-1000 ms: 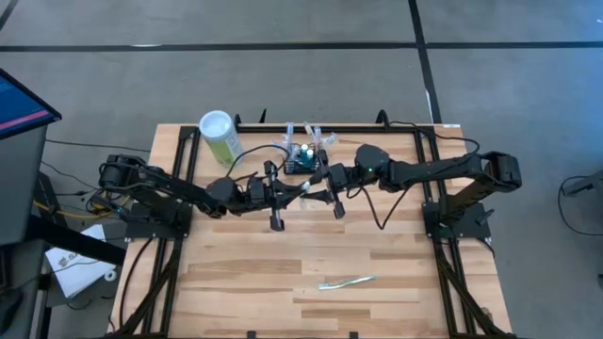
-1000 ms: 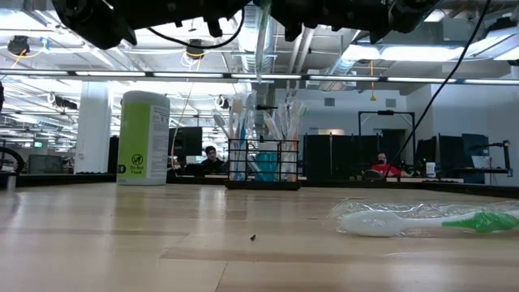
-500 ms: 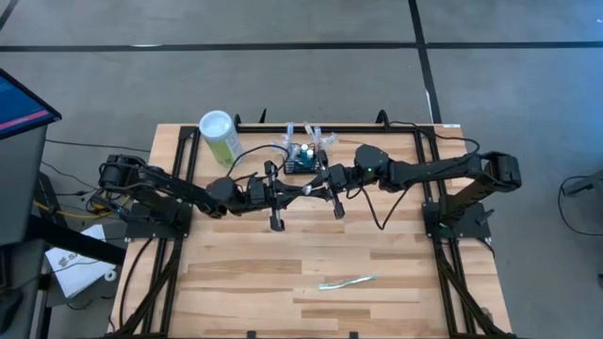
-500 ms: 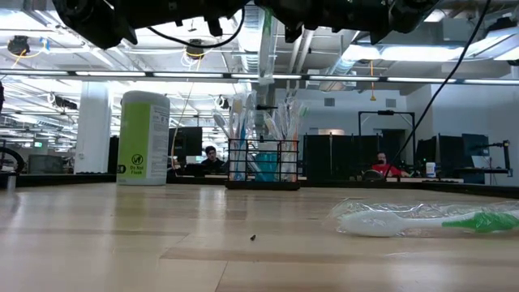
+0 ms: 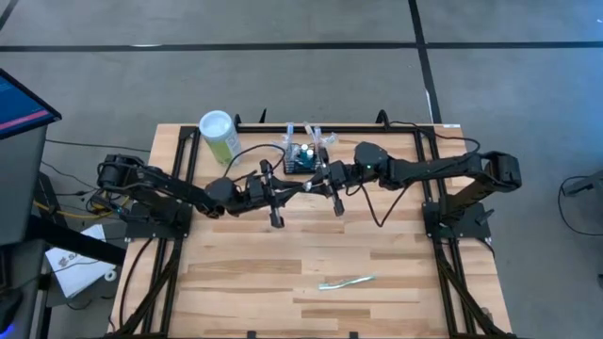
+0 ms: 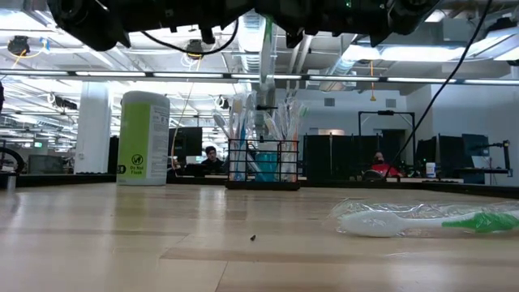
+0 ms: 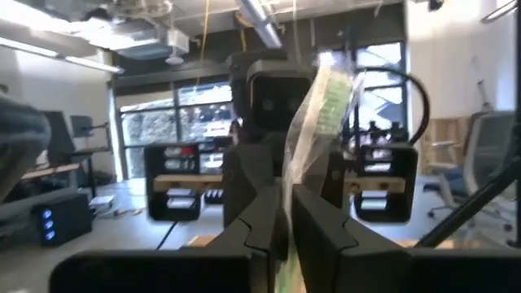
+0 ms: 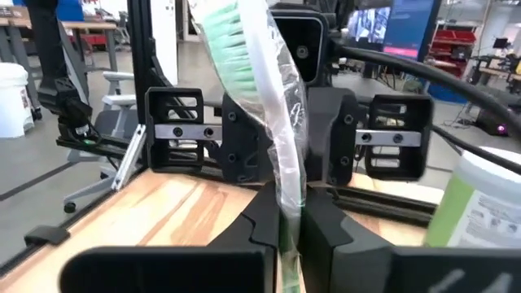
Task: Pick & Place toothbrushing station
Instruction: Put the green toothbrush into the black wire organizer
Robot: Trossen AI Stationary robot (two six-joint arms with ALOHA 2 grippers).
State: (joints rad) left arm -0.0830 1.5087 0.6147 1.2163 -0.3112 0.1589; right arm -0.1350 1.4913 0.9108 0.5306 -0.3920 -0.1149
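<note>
A toothbrush in a clear wrapper (image 5: 306, 185) hangs in the air between my two grippers, above the middle of the table's far half. My left gripper (image 5: 290, 187) comes at it from the left and my right gripper (image 5: 318, 181) from the right; only the right is shut on it, and the left is starting to open. Its green-bristled head (image 8: 232, 49) stands above the fingers, and its lower end (image 6: 266, 49) hangs below them. The toothbrushing station (image 5: 301, 158), a black wire basket full of upright brushes, rests on its base on the table just beyond the grippers. My left gripper is starting to let go of the wrapped toothbrush's shaft (image 7: 286, 183) between its two fingers, below the head (image 7: 330, 77). The fingers come nearly level from the table's left and lie across the brush. The brush stands roughly upright, clear of the table. My right gripper pinches the same wrapped shaft (image 8: 286, 175) between its two fingers, below the bristles. Its fingers come level from the table's right, across the brush. The wrapper runs up out of the fingers, and the brush is clear of the table.
A pale-green cylinder with a white lid (image 5: 219, 134) stands at the far left of the table. A second wrapped toothbrush (image 5: 347, 281) lies flat near the front edge. Black frame rails (image 5: 179, 188) run along the left, right and far sides.
In the low view the brush's lower end, only faint a second ago, now hangs plainly upright below the grippers. Both arms have kept their places.
</note>
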